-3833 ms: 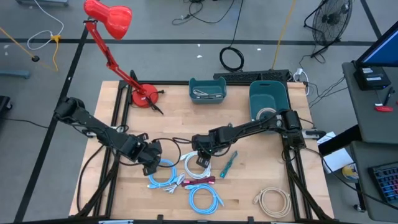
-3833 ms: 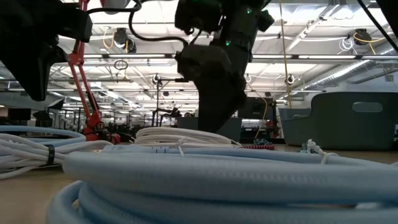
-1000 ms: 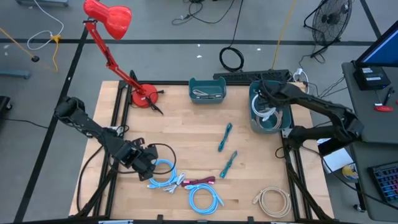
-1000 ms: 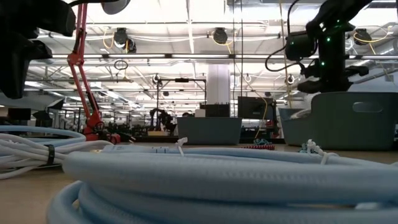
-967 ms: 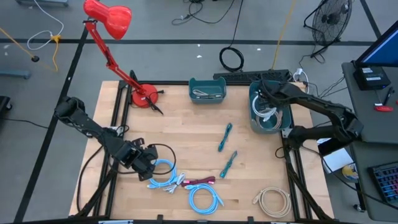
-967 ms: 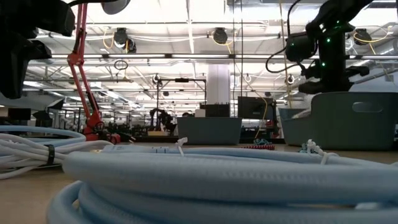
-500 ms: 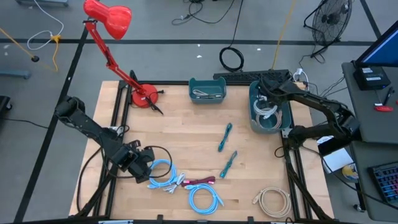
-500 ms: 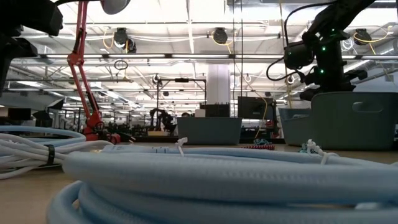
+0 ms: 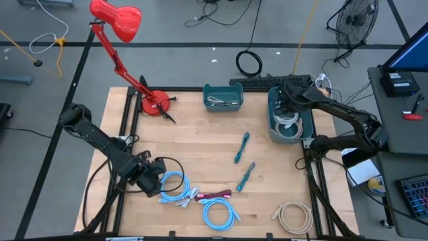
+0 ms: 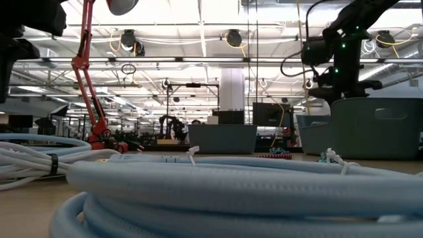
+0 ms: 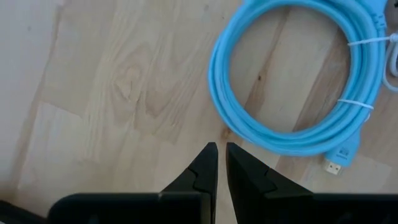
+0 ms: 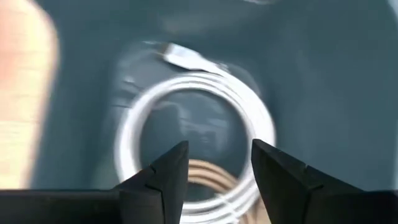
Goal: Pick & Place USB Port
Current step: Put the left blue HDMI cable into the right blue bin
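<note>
- No lettering, label, brand, number or sign is showing legibly in any of the four views.
- Nothing readable is appearing on any surface in these views.

Left arm: extended from the rear left across the tabletop's left side, wrist low near the front.
Left pincer (image 11: 216, 149): pointed down at the tabletop, fingers nearly together, only a thin gap, nothing between them.
Right arm: reaches toward the rear right corner.
Right pincer (image 12: 216, 163): fingers partly open, empty.
</note>
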